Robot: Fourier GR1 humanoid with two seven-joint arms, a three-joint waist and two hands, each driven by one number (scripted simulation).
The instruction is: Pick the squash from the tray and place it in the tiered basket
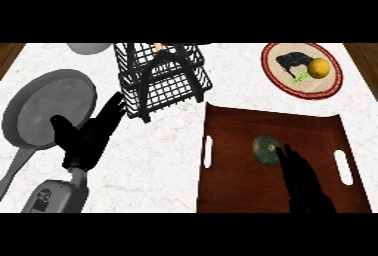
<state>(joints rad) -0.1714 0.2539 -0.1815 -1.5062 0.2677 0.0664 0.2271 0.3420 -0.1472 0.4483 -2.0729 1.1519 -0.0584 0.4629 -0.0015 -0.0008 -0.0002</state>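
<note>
Right hand (299,175) is over the tray (236,190), fingers straight and held together, tips touching the squash (266,149) just ahead, nothing gripped. Best move, likely: spread thumb, settle around the squash's middle, close, lift clear before swinging forward-left to the tiered basket (162,82). Left hand (88,135) rests open.

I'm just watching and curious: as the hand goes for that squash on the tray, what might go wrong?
The squash is rounded, so it might roll across the tray as the right hand closes. The tiered basket has narrow wire openings, so the squash could catch on them. The resting left hand stands close to the basket.
</note>
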